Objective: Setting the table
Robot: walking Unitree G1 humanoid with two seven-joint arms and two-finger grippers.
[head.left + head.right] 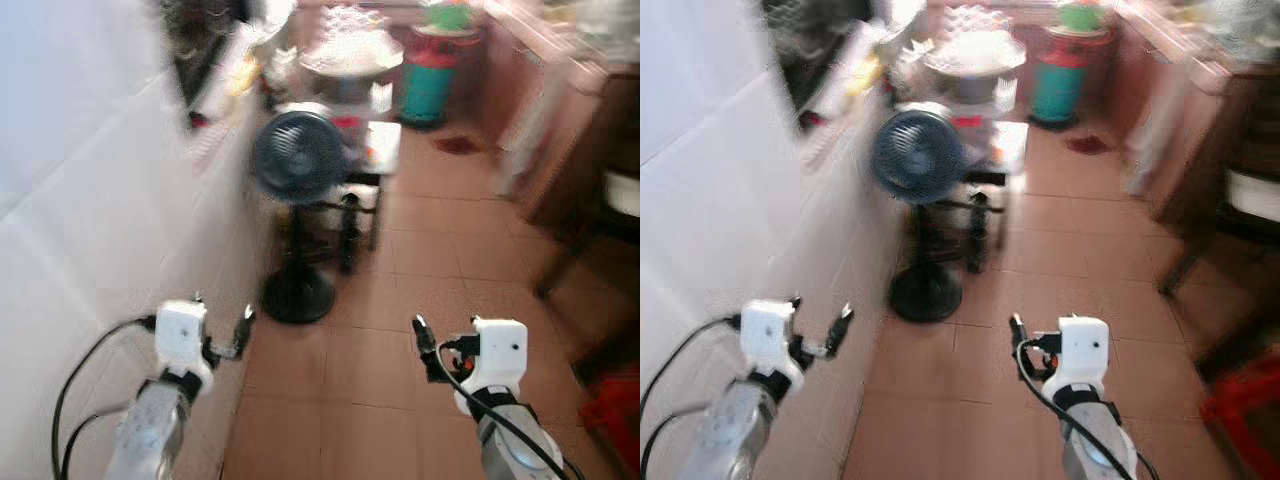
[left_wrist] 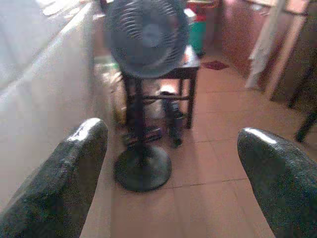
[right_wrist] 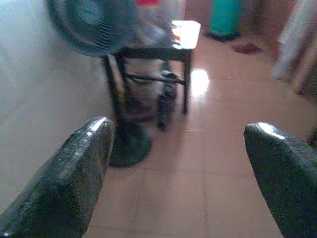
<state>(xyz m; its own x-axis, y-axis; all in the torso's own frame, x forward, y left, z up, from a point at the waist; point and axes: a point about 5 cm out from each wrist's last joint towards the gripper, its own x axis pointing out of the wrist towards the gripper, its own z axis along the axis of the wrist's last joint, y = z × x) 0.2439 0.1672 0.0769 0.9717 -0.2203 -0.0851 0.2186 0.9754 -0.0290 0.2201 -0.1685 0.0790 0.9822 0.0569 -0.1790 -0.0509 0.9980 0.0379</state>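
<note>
Left gripper [image 1: 243, 333] at lower left of the head view, fingers [image 2: 64, 183] spread wide, holding nothing. Right gripper [image 1: 424, 345] at lower right, fingers [image 3: 69, 178] spread wide too, also holding nothing. Both raised over brown floor tiles [image 1: 400, 300]. Black standing fan [image 1: 298, 160] in the middle, beside the white wall [image 1: 90, 230]. Small dark table [image 2: 190, 69] just behind. Everything blurry; cannot tell any tableware.

Left gripper [image 2: 171, 168] with its two black fingers [image 2: 62, 183] spread wide apart, nothing between them. Beyond them, a dark pedestal fan [image 2: 146, 34] stands on a round base on the reddish tiled floor [image 2: 218, 163], beside a white wall [image 2: 44, 94] and in front of a small dark table [image 2: 185, 74].
</note>
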